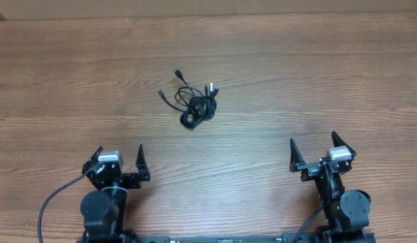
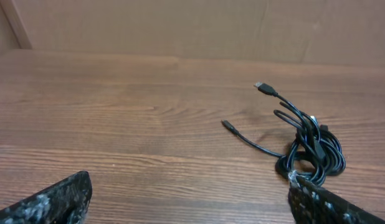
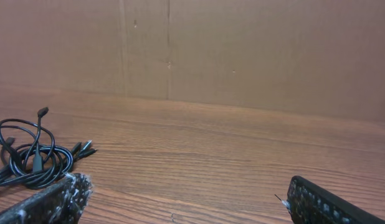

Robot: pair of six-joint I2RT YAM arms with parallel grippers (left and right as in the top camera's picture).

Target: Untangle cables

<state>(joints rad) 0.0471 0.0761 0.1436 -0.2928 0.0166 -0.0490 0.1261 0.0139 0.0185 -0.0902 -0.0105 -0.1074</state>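
Observation:
The cables [image 1: 196, 104] lie bunched in a small black knot on the wooden table, a little left of centre, with several plug ends sticking out. In the left wrist view the cables [image 2: 308, 146] sit ahead and to the right; in the right wrist view the cables [image 3: 32, 158] lie at the far left. My left gripper [image 1: 119, 154] rests near the front edge at the left, open and holding nothing. My right gripper [image 1: 312, 146] rests at the front right, also open and holding nothing. Both stay well short of the knot.
A brown cardboard wall [image 3: 242, 56] stands along the far edge of the table [image 1: 296, 74]. A thick black arm cable [image 1: 53, 199] loops beside the left arm's base.

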